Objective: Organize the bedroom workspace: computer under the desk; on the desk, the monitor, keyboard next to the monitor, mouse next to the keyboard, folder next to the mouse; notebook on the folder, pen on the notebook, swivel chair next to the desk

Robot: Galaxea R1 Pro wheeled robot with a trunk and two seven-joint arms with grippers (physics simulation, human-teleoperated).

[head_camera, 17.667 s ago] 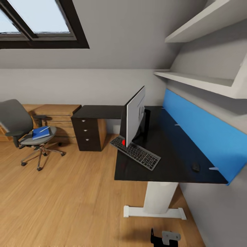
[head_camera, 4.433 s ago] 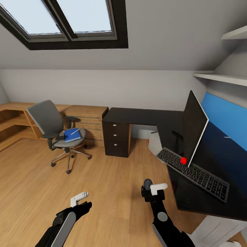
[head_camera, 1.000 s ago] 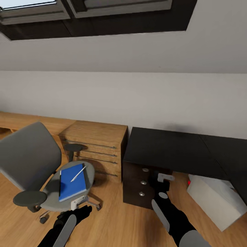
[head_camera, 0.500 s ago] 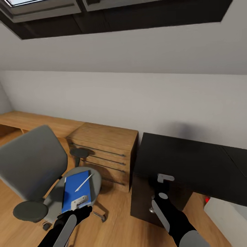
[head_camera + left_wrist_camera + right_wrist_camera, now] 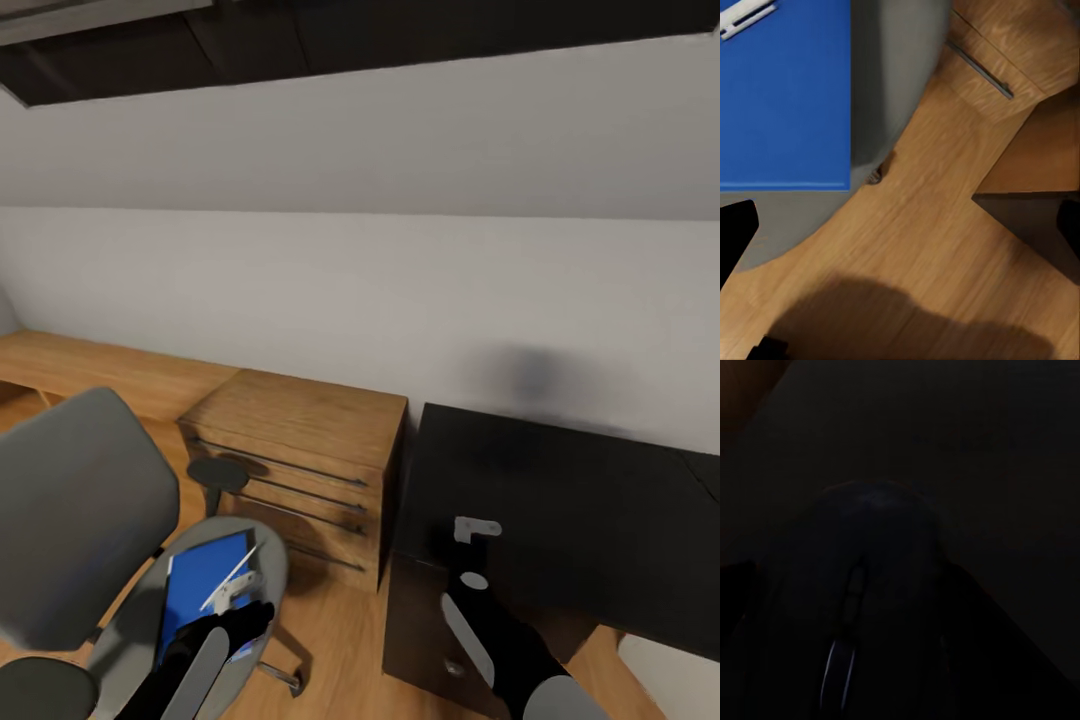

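Observation:
The grey swivel chair (image 5: pixel 70 520) stands at the lower left. On its seat (image 5: pixel 892 82) lies the blue folder (image 5: pixel 200 592) (image 5: pixel 787 90), with the white pen (image 5: pixel 230 576) (image 5: pixel 746 16) across it. My left gripper (image 5: pixel 238 592) (image 5: pixel 900 229) hovers open over the folder's near edge, touching nothing. Over the desk's (image 5: pixel 570 500) black top hangs my right gripper (image 5: pixel 472 532). Its wrist view is very dark. A dark rounded body with a centre slot, which looks like the mouse (image 5: pixel 881 585), sits between the fingers there. Monitor and keyboard are out of view.
A light wooden drawer cabinet (image 5: pixel 300 440) stands between the chair and the desk, and a low wooden counter (image 5: pixel 90 365) runs left along the wall. The chair's round armrests (image 5: pixel 218 473) flank the seat. Bare wood floor (image 5: pixel 945 247) lies beside the seat.
The view has moved slightly closer to the chair, and seat and folder still sit under my left gripper. Both arms keep their pose.

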